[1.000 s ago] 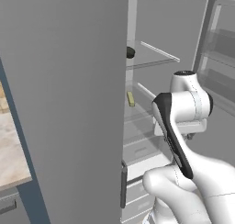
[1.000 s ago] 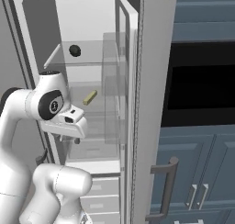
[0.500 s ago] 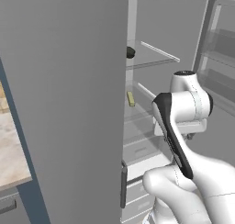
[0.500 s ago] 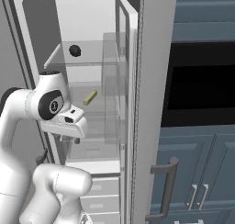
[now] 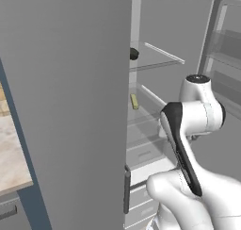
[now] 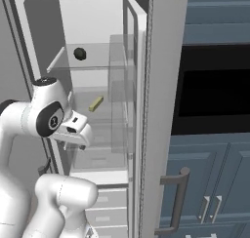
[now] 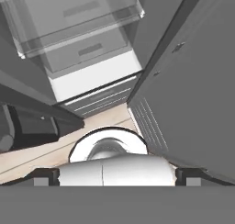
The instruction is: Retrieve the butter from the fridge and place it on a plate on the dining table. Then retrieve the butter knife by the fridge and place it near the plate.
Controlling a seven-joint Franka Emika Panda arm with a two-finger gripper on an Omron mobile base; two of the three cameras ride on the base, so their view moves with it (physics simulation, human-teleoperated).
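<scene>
**Butter waits on the middle shelf, hand not yet in reach**

The fridge (image 6: pixel 156 110) stands with its door swung open, and the butter (image 6: pixel 96 103) lies on a clear glass shelf (image 6: pixel 105 93) inside, at about 2 o'clock from the arm's elbow in the right base view. It is a small pale yellow-green stick, lying at a slant, with bare shelf all around it. A small dark round object (image 6: pixel 80 53) sits on the shelf above, at 11 o'clock from the butter.

The gripper's fingers are spread to their widest and grasp nothing; the hand view looks down at the lower drawers (image 7: pixel 82 39) and the floor.

The likely risks: the hand must turn upward and thread between two glass shelves, so a wrist or finger could strike a shelf edge. A slanted, slim stick may also slide away if the jaws close off-axis.
</scene>
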